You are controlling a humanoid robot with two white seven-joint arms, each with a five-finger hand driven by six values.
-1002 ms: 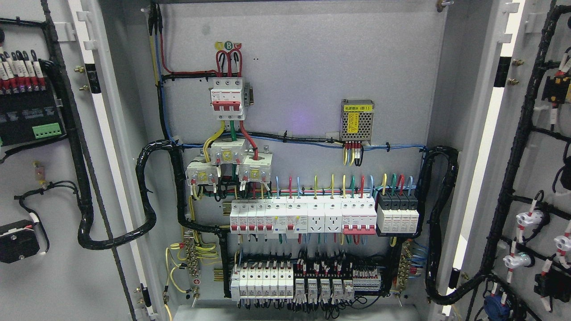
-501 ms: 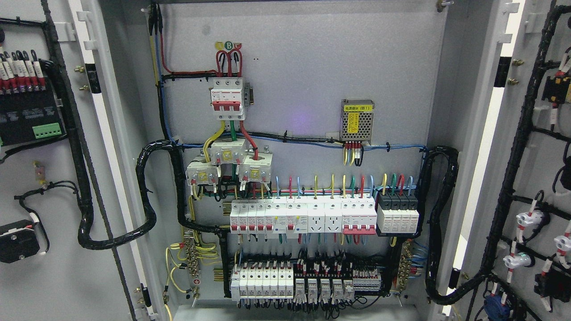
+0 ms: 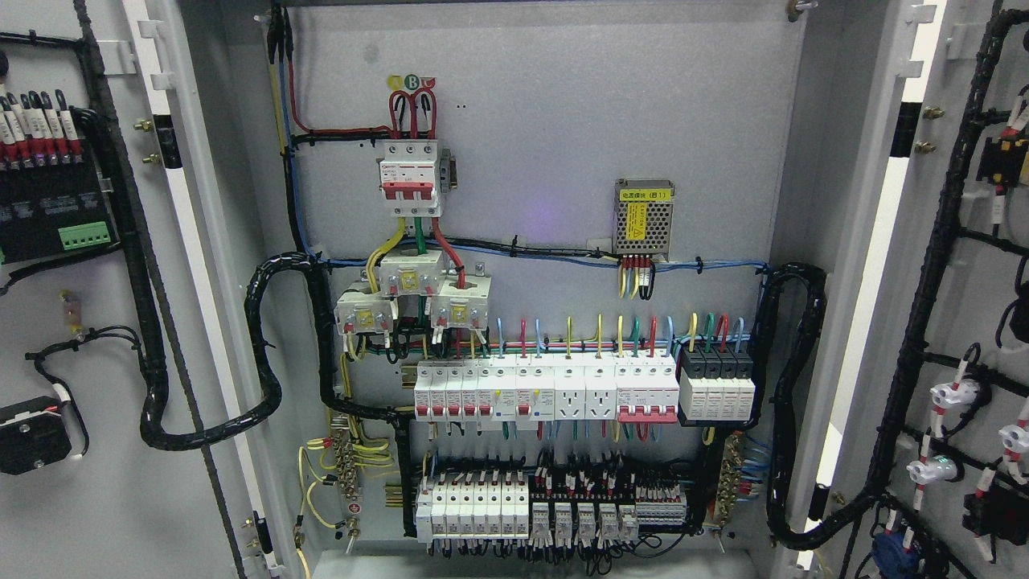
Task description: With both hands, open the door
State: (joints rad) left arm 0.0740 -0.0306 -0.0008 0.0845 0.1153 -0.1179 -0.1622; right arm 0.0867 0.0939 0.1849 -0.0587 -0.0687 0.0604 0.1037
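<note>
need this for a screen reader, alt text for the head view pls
An electrical cabinet stands with left door and right door swung wide, showing rows of breakers and coloured wiring on the back panel. No robot hand shows.

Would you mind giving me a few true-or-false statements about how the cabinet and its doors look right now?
1. Both cabinet doors stand open, the left door and the right door swung aside. True.
2. A robot hand grips the right door's edge. False: no hand is in view.
3. The three-pole breaker with red levers sits above the long breaker row. True.
4. The mesh-cased power supply with a yellow label is mounted on the left door. False: it is on the cabinet's back panel, upper right.
</note>
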